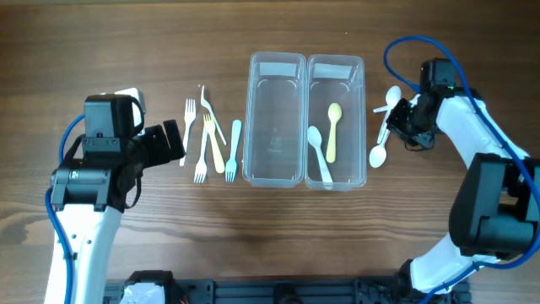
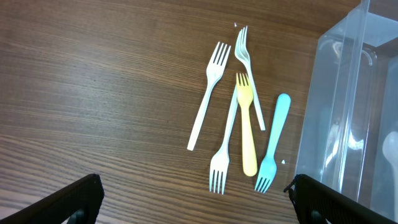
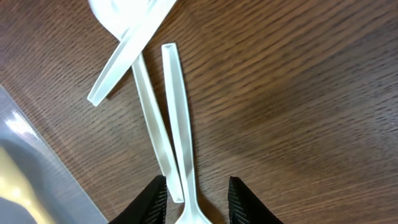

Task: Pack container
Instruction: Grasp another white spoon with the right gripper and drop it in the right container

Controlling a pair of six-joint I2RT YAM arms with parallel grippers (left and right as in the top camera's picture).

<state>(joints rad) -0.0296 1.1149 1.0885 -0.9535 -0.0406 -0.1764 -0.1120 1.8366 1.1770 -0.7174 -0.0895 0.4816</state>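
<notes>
Two clear containers stand side by side mid-table. The left one (image 1: 274, 118) holds nothing. The right one (image 1: 336, 122) holds a yellow spoon (image 1: 333, 131) and a white spoon (image 1: 319, 156). Several forks lie left of them: white ones (image 2: 208, 93), a yellow one (image 2: 247, 124) and a blue one (image 2: 273, 146). My left gripper (image 2: 196, 199) is open and empty just short of the forks. White spoons (image 1: 381, 139) lie right of the containers. My right gripper (image 3: 196, 199) is open, low over them, its fingers either side of one spoon's handle (image 3: 180, 124) without touching it.
The left container's wall (image 2: 354, 106) stands close to the right of the blue fork. A corner of the right container (image 3: 25, 168) shows left of the spoons. Bare wooden table lies in front of the containers and around both arms.
</notes>
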